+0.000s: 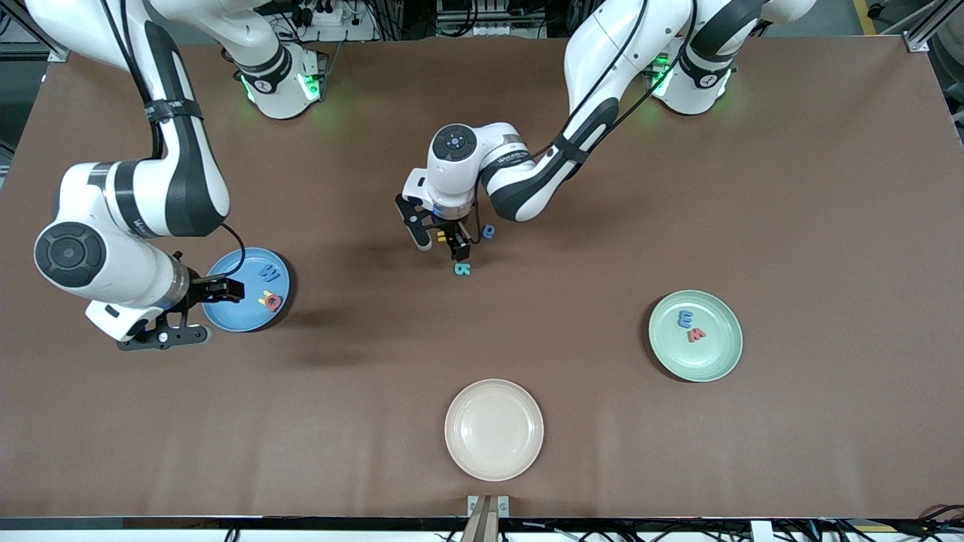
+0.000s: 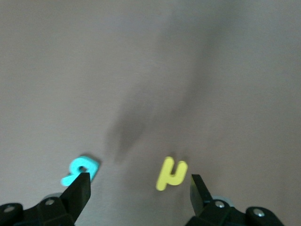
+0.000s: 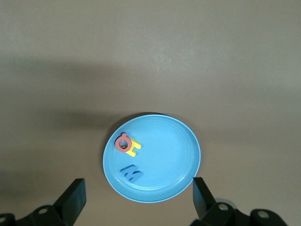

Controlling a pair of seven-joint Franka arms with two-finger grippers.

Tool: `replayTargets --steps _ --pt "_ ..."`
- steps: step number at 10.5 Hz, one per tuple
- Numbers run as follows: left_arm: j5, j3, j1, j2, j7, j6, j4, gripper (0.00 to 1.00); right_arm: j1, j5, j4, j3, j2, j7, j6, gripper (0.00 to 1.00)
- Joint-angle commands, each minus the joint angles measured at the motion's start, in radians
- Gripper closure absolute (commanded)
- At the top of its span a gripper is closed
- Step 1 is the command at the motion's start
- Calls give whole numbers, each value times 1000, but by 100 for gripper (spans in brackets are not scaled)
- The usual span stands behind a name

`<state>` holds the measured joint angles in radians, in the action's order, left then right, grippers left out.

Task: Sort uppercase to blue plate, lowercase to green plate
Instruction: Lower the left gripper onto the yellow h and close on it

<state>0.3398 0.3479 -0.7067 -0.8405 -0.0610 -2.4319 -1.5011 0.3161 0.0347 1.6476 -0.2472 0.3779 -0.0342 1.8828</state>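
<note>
My left gripper (image 1: 440,242) is low over the table's middle, open, with the yellow lowercase h (image 1: 441,236) (image 2: 171,173) lying between its fingers (image 2: 200,193), close to one of them and not gripped. The teal uppercase R (image 1: 462,268) (image 2: 80,170) lies just outside the other finger. A blue lowercase a (image 1: 489,232) lies beside them. The blue plate (image 1: 233,312) (image 3: 174,155) holds a blue W (image 1: 268,273) (image 3: 130,173), a red Q (image 1: 273,303) (image 3: 123,142) and a yellow H (image 3: 134,149). My right gripper (image 1: 197,312) (image 3: 137,197) hangs open over that plate's rim. The green plate (image 1: 708,357) holds a blue m (image 1: 684,318) and a red w (image 1: 697,334).
A cream plate (image 1: 493,429) sits near the table's front edge, between the two coloured plates. The brown tabletop (image 1: 753,188) spreads wide toward the left arm's end.
</note>
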Motion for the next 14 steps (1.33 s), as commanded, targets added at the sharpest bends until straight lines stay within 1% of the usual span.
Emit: replayTargets --steps 1,3,6,14 --pt "25 -7 -19 -12 38 -6 21 11 -2 -13 11 8 -31 14 -4 0" --pt "25 -7 -20 -15 38 -6 19 14 -2 -13 11 8 -31 11 -4 0" --pt "25 -7 -22 -29 36 -6 19 21 4 -13 11 8 -37 5 -5 0" --pt "28 -7 -34 -57 24 -6 19 21 4 -13 12 8 -37 2 -5 0"
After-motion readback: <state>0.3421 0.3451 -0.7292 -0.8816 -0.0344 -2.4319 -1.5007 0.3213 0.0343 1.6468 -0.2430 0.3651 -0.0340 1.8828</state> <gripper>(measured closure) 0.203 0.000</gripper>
